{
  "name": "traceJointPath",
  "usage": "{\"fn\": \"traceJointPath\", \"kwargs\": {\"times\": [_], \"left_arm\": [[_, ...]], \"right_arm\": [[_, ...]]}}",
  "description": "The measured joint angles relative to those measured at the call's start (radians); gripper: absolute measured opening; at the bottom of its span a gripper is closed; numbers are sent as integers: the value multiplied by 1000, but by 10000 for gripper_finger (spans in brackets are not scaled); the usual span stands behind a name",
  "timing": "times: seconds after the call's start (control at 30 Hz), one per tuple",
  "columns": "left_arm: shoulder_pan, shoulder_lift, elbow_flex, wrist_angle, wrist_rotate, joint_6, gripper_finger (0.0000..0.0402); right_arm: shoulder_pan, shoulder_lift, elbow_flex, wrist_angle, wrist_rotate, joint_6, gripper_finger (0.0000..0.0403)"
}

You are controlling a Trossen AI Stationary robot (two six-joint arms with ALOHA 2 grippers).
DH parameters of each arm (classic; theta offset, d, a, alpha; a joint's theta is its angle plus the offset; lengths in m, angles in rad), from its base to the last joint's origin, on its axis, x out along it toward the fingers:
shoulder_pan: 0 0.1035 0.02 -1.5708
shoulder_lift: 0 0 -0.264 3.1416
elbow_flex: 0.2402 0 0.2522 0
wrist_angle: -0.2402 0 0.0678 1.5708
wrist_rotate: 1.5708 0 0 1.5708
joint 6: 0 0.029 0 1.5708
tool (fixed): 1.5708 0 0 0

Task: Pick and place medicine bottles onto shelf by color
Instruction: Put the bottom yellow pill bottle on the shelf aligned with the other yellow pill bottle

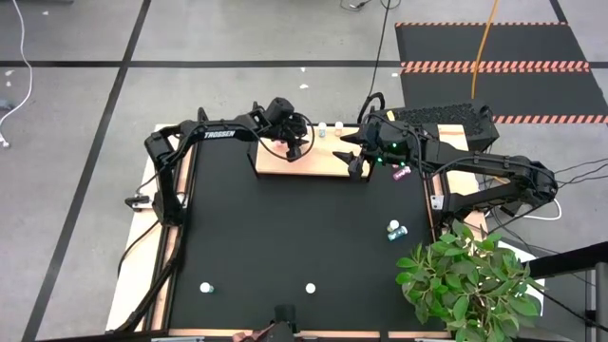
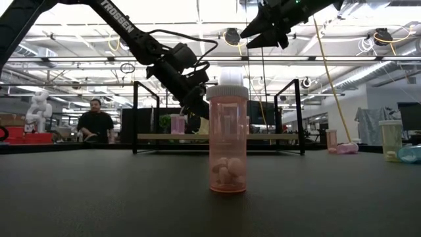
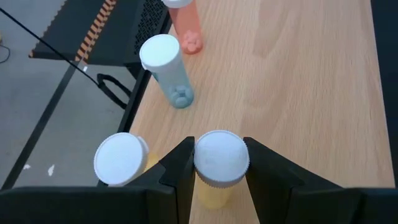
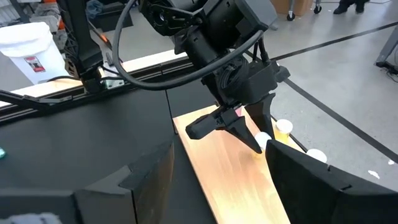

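Closest to your low camera stands a peach-pink bottle point(image 2: 227, 138) with a white cap and pale tablets at its bottom, upright on the black table point(image 1: 285, 228); no label on it is readable. On the left arm you can read white "TROSSEN" lettering along the forearm in the high and low views. That arm reaches from the table's left edge across to the far side, its wrist tipped down over the left end of the light-wood shelf point(image 1: 328, 163). Your left gripper point(image 3: 219, 163) is clamped on a yellow bottle point(image 3: 219, 168), one dark finger pressing each side of its white cap, the bottle upright on the shelf board. Just beside it, at the shelf's edge, sits another white-capped yellow bottle point(image 3: 122, 160); a teal bottle point(image 3: 168, 70) and an orange-pink bottle point(image 3: 186, 26) stand farther along the same edge. Your right gripper point(image 1: 359, 158) hangs over the shelf's right part, arm bent back toward the table's right side, with its fingers spread wide and nothing between them. Loose bottles remain on the table: a teal, a yellow-green, a pink and an orange bottle toward the right edge and two white-capped ones point(image 1: 206, 287) near the front edge. A person sits in the room behind.
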Motion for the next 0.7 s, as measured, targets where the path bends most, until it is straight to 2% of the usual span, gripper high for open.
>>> {"fn": "traceJointPath", "kwargs": {"times": [0.23,0.53,0.7], "left_arm": [[-3,0,0,-3,4,-18,135],[-3,0,0,-20,4,-22,231],[-2,-42,0,-29,-7,-22,265]], "right_arm": [[0,0,0,0,1,0,251],[0,0,0,0,1,0,251],[0,0,0,0,1,13,251]]}}
